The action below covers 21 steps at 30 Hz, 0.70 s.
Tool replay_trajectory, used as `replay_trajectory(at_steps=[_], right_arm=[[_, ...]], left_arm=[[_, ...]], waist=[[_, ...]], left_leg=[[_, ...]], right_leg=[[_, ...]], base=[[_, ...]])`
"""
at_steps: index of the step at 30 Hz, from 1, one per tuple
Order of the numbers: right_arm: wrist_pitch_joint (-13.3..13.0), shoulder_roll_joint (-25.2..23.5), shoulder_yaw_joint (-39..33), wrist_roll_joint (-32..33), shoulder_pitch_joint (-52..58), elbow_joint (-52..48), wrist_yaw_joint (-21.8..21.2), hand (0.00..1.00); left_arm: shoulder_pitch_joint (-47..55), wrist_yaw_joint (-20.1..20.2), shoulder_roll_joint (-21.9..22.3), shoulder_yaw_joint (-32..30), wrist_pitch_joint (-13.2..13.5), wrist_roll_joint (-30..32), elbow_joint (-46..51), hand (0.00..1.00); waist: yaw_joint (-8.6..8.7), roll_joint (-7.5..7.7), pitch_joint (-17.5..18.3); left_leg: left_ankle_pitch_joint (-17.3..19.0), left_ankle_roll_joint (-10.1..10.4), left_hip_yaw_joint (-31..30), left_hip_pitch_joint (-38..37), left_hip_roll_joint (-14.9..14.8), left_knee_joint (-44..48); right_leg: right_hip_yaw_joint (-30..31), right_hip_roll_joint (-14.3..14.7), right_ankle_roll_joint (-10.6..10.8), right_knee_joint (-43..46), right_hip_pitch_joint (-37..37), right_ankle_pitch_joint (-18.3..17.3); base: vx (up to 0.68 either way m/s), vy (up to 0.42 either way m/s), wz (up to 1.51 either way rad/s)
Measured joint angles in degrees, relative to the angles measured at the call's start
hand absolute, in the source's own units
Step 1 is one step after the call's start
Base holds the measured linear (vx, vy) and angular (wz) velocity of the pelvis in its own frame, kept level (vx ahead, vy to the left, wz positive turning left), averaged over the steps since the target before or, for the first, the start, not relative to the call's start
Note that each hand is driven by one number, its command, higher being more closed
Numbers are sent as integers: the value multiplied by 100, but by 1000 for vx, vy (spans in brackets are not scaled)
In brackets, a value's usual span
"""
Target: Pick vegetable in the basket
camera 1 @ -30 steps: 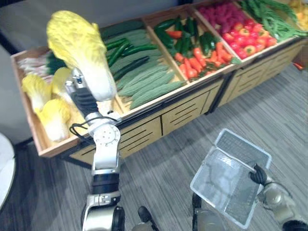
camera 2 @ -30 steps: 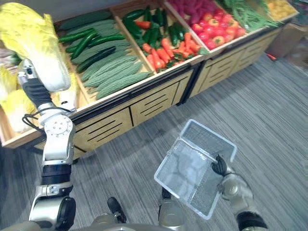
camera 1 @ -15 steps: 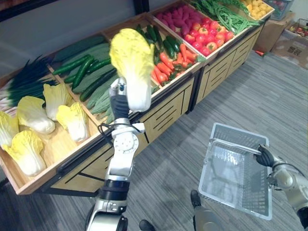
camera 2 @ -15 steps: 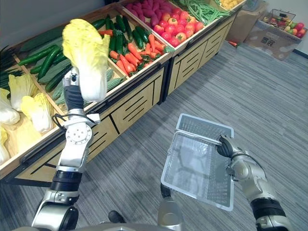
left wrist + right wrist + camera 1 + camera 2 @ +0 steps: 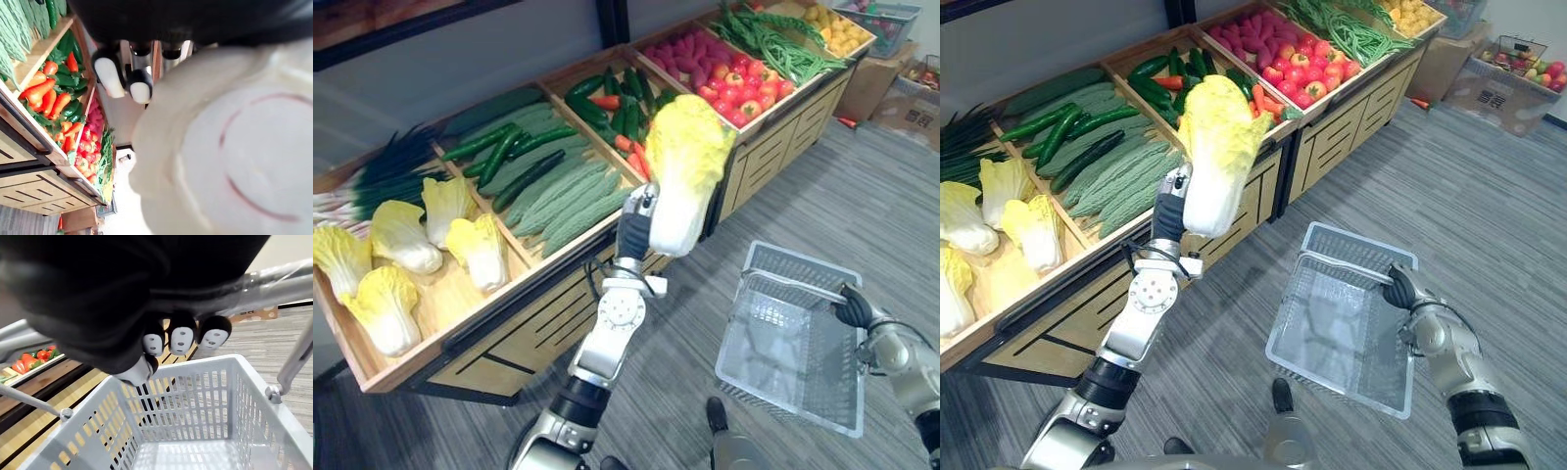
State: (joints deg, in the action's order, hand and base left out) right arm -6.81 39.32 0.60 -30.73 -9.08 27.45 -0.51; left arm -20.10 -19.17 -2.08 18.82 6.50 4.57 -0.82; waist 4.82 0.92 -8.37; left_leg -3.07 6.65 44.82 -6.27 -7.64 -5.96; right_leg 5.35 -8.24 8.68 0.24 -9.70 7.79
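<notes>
Leaves up and pale stem end down, the cabbage [image 5: 683,166] is held aloft in the left hand [image 5: 634,217], whose fingers [image 5: 110,76] curl against the white base and clasp it. The head rises straight above that hand, clear of everything else.

Behind the left hand and to its left runs the wooden bench [image 5: 514,338], with more cabbages [image 5: 401,235] in the bin farthest to the left, cucumbers [image 5: 509,147] and bitter gourds [image 5: 563,196] in the next, and tomatoes [image 5: 744,83] farther off to the right.

Lower down and to the right of the left hand, well apart from the cabbage, hangs the basket [image 5: 1361,243], a pale perforated plastic one, tilted over the grey floor [image 5: 862,196] with nothing inside. The right hand [image 5: 1398,289] is closed round its metal handle [image 5: 274,281], fingers [image 5: 181,338] wrapped under the bar, so the basket hangs below and in front of that hand.
</notes>
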Motion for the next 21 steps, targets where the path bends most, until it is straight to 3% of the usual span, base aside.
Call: replay_trajectory(at_steps=[8, 12, 21], right_arm=[[187, -350, -192, 40, -554, -56, 137, 100], [315, -407, -389, 45, -662, -242, 221, 100], [380, -474, -456, 45, -859, -688, 284, 100]], left_arm=[[14, 224, 310, 642, 43, -221, 201, 100], [12, 296, 456, 791, 56, -221, 354, 100], [12, 381, 519, 882, 54, -143, 259, 100]], waist=[[-94, -22, 28], [-193, -42, 41], [-199, -62, 50]], left_leg=[[68, 6, 30, 108, -23, 2], [88, -22, 179, 132, -63, 5], [34, 20, 510, 203, -186, 42]], right_leg=[[-36, 8, 1, 75, -93, -2], [-42, 24, 1, 111, -173, -3], [-53, 85, 1, 277, -395, -4]], base=[[-9, -5, 1], [-2, -6, -2], [1, -4, 2]])
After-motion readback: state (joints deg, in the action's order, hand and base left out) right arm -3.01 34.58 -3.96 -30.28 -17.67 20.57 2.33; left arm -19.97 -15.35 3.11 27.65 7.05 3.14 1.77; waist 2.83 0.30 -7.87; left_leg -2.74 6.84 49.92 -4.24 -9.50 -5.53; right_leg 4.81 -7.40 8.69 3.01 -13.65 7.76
